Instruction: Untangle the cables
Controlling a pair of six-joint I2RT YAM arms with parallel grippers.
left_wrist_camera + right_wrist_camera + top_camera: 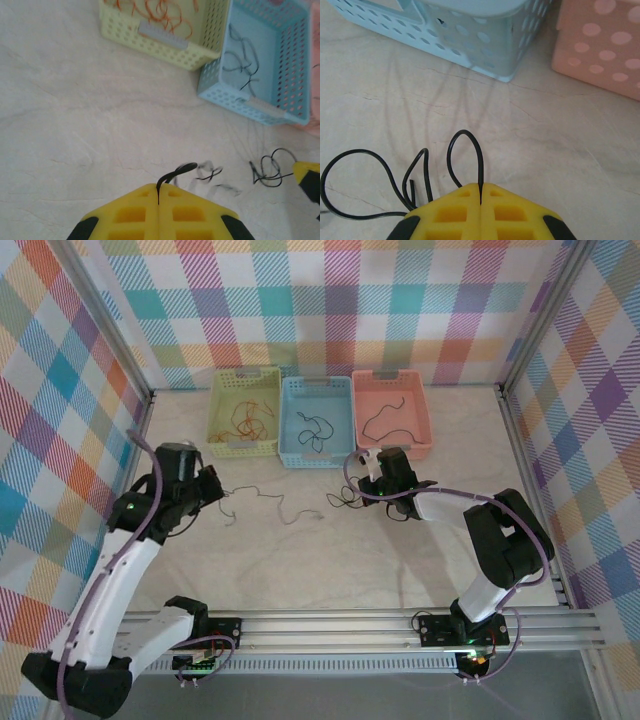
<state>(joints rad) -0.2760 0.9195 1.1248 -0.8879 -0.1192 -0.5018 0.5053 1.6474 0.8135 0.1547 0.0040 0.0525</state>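
**Left pincer** (216,486): you see its jaws pressed together on a dark cable (176,171). The cable rises from the seam between the fingers and trails ahead and to the right over the table (300,560).

**Right pincer** (480,189): its jaws are likewise closed, clamped on a black cable (465,150). This cable arches up just ahead of the fingertips, then loops off to their left on the table. The two pincers grip two separate strands.

**Baskets:** Ahead of the left pincer stands the yellow basket (240,447) holding red-orange cables (248,420). The blue basket (312,457), ahead between both pincers, holds black cables (315,430). The pink basket (390,376), just ahead of the right pincer, holds a dark brown cable (385,418).
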